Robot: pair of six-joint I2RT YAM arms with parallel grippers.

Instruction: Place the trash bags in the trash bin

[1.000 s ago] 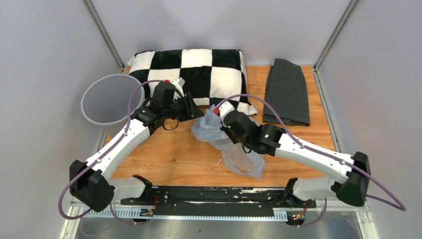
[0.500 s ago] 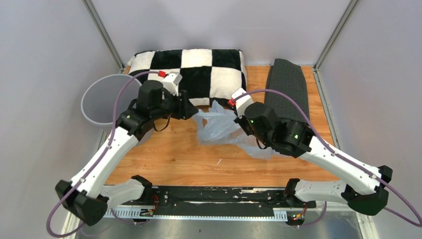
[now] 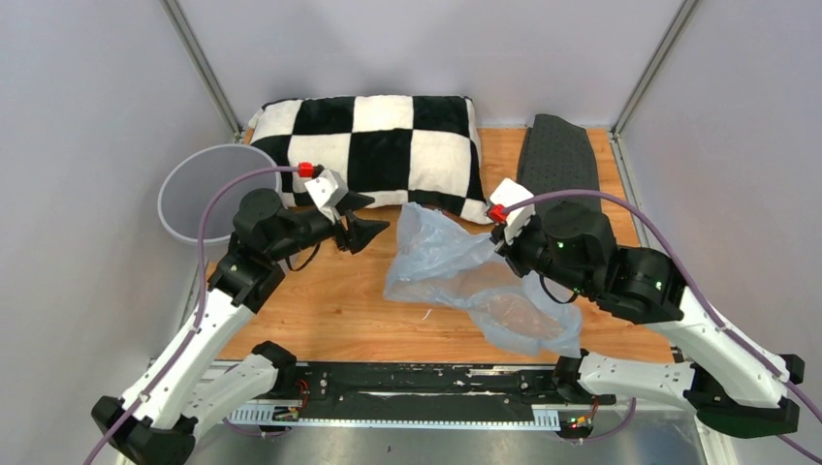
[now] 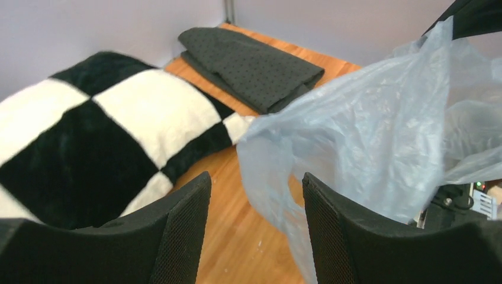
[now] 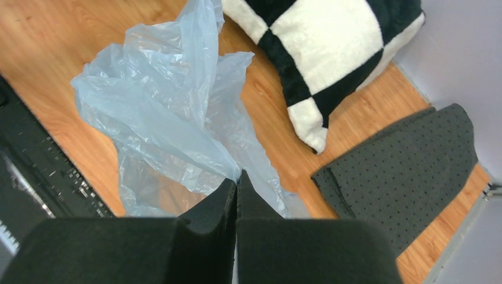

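1. Top view.
   - Left claw: fingers spread, nothing gripped.
   - Right claw: fingers pressed together, an edge of the trash bag pinched.
   - The bag is draped from the right claw down onto the table and is spread between the two claws. A gap is seen between it and the left claw's tips.
   - The trash bin is stood upright behind the left claw's wrist, well apart from the bag.
   - A checkered pillow is laid beyond both claws.
   - A dark mat is laid beyond the right claw, beside the pillow.
2. Left wrist view.
   - Left claw: fingers held apart, bare wood seen between them.
   - The bag is hung ahead of the tips, in front of one finger. Contact with that finger cannot be told.
   - The pillow is ahead of the other finger, and the mat is farther on.
3. Right wrist view.
   - Right claw: pads closed flat, bag film clamped at the tips.
   - The remainder of the bag is fanned out ahead over the wood.
   - The pillow is farther ahead, and the mat is off to one side.
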